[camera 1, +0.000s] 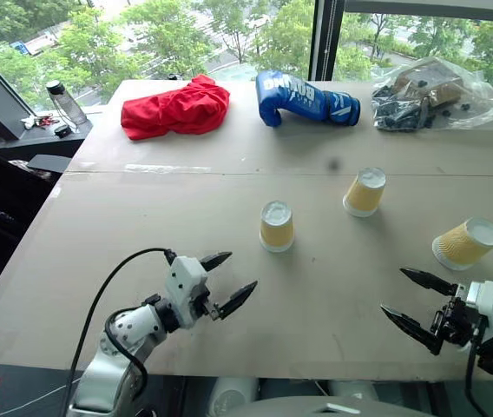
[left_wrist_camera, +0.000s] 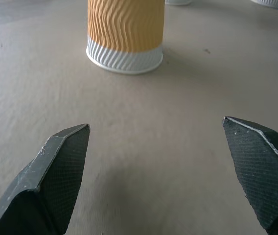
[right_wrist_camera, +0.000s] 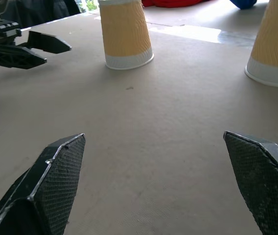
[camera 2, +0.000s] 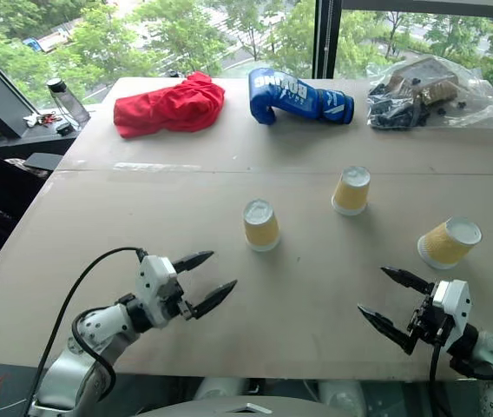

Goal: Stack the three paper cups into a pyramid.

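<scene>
A: Hovering low over the near edge of the table (camera 1: 142, 226), the left gripper (camera 1: 226, 280) has its 2 black fingers spread wide with nothing between them. The right gripper (camera 1: 413, 301) hangs just as open and empty on the other side.

B: And the 3 cups?

A: All upside down and apart. The nearest cup (camera 1: 276, 226) stands ahead of the left gripper, the second cup (camera 1: 364, 192) further back toward the middle, and the ribbed cup (camera 1: 466, 242) sits at the right, near the right gripper.

B: So nothing is stacked yet. How should the first pick go?

A: I would bring the left fingers level around the nearest cup's wall, midway up, and close gently, since thin paper probably crushes. Likely 2 cups must end up touching side by side before the third goes on top.
</scene>
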### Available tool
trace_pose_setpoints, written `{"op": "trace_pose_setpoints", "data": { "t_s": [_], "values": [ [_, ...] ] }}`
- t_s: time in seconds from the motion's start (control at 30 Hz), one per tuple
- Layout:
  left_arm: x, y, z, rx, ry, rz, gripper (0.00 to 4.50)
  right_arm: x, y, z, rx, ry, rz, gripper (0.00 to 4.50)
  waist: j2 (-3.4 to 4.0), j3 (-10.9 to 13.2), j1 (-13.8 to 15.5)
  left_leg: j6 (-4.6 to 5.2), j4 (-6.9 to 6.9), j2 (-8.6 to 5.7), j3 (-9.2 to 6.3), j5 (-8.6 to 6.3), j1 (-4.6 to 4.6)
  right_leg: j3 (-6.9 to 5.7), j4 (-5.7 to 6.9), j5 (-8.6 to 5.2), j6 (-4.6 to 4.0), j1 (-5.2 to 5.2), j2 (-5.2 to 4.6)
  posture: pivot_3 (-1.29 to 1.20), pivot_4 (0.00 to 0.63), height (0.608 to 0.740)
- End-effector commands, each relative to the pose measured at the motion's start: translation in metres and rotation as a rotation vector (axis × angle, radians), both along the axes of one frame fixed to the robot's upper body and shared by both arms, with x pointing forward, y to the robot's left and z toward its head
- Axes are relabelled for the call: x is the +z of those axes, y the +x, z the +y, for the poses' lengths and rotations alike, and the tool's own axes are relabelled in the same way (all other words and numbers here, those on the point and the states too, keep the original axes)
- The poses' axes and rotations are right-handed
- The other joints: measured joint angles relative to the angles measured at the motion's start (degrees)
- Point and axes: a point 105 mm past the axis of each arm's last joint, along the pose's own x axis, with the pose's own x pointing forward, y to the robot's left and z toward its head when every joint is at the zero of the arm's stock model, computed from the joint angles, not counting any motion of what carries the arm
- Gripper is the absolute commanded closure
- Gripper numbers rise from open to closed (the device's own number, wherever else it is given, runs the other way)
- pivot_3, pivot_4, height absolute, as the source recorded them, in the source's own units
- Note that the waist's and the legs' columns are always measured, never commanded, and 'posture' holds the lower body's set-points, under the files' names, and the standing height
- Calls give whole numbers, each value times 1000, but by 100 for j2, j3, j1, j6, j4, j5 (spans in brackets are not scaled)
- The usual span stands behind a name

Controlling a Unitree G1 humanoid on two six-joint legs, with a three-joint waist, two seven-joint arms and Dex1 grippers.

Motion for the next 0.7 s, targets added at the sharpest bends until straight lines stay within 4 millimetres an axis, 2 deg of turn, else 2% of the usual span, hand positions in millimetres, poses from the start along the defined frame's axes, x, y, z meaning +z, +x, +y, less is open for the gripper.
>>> {"op": "trace_pose_setpoints", "data": {
  "t_s": [0.03,0.3,0.7],
  "values": [
    [18,7,-8,-39,-24,-60,61,23,2,7,35,38,-65,0,-3,2,-15,0,0,0,2,0,2,1,2,0,0,0,0,0,150,740],
    [38,49,-25,-63,-50,-119,61,47,5,27,83,73,-135,0,-14,9,9,0,24,-2,-5,0,-2,-13,27,-1,3,-2,12,0,150,740],
    [43,75,-52,-172,-54,-159,61,61,4,35,71,73,-153,0,-41,25,3,0,41,0,-8,0,-7,-12,35,-1,4,-4,24,0,150,740]
  ]
}}
